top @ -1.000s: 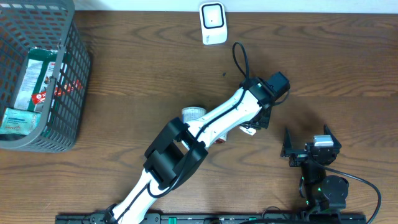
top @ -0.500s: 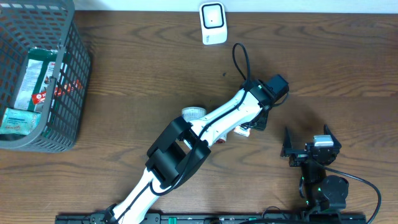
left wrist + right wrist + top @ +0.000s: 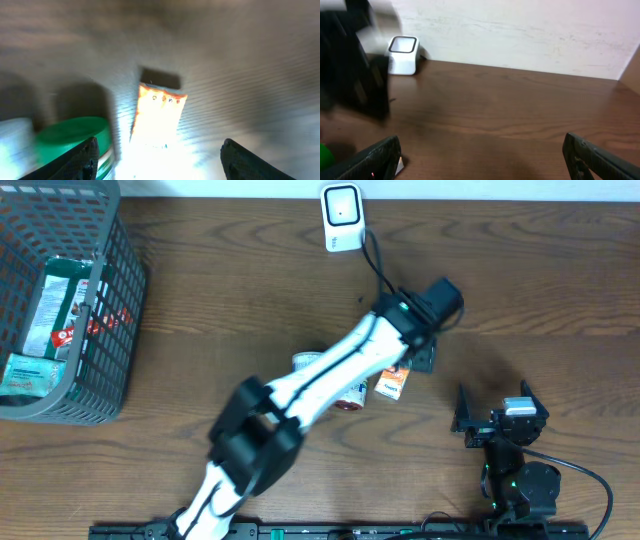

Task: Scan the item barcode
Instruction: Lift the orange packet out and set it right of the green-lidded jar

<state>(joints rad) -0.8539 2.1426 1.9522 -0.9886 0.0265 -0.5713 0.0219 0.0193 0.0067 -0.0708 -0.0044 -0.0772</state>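
Left wrist: L pincer (image 3: 160,159) wide open over pkt (image 3: 157,117).

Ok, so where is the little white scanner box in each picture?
Overhead: the scanner is at the top middle, at the far edge of the table.
Left wrist: not in it.
Right wrist: upper left, close to the wall.
Shared landmark: the orange packet, just right of centre in the overhead view and in the middle of the left wrist view.

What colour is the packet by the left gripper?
Packet is orange; left wrist view shows it best.
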